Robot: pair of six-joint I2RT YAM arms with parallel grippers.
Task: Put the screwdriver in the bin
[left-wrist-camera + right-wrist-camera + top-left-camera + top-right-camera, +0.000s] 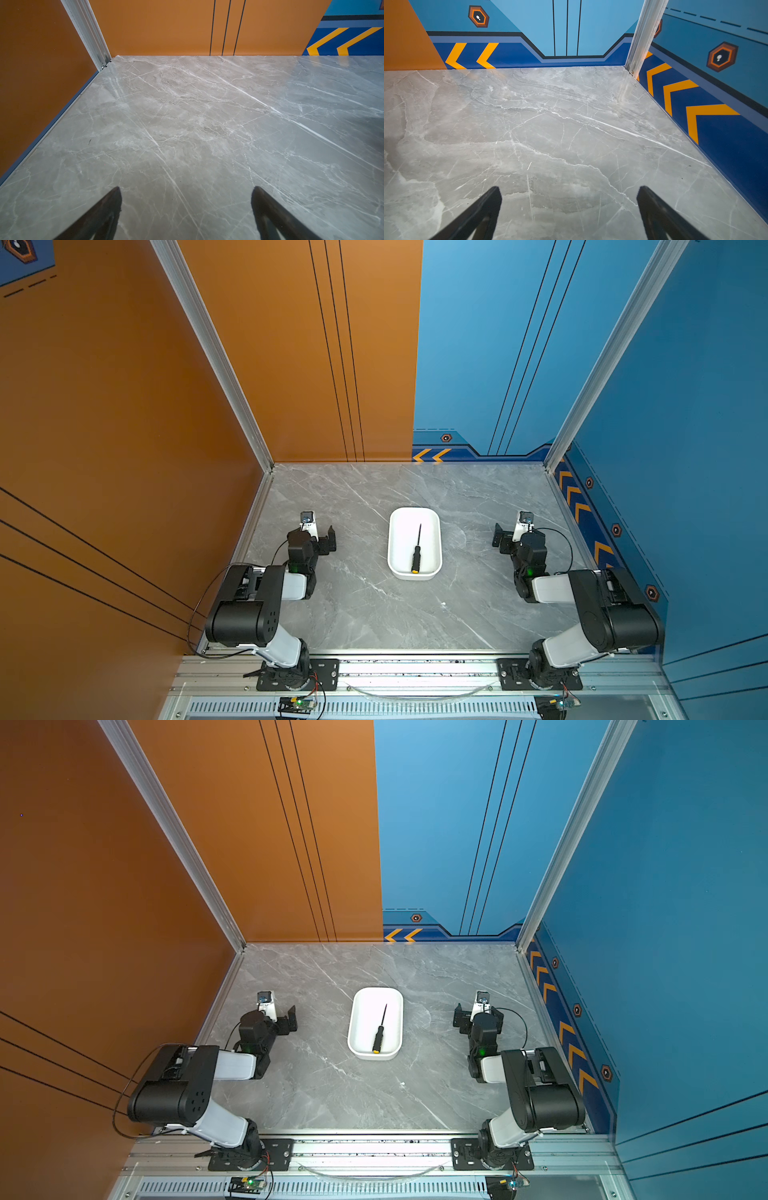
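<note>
The screwdriver [417, 549] is seen lying inside the bin [433, 519] in both top views, its thin shaft aimed at the back wall and its yellow end cap close to the bin's near wall. The bin rests on the grey marble table [365, 605], between the two grippers and well apart from each.

The left gripper [186, 192] is shown with its fingers [108, 209] spread wide, nothing between them; only bare table lies ahead of the fingertips in the left wrist view. In a top view the bin stands well off to the inner side of this gripper [322, 537].

The right gripper [569, 192] is likewise shown with fingers [654, 209] spread wide and empty, bare table ahead of them. In a top view the bin lies well off to the inner side of this gripper [505, 537].

No brand, label or readable writing is found anywhere; only yellow chevrons [471, 55] and hexagon emblems [478, 16] are printed on the blue walls.
</note>
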